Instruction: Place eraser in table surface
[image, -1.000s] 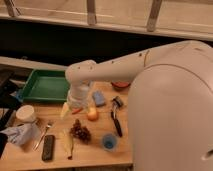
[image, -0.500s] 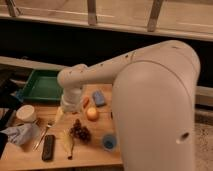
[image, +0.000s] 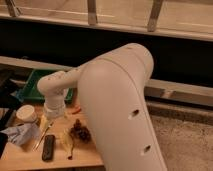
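Observation:
The eraser is a small flat black block lying on the light-brown wooden table surface near its front edge. My gripper hangs at the end of the white arm, above the table. It is a little behind and above the eraser, and apart from it. The arm's large white body hides the right part of the table.
A green tray stands at the back left. A white cup and a crumpled blue-grey cloth lie to the left. A slim utensil, a yellow peel and a dark cluster lie near the eraser.
The arm has swung left, so the gripper is now nearer the white cup. The arm's body now covers the sponge, the orange fruit and the right of the table.

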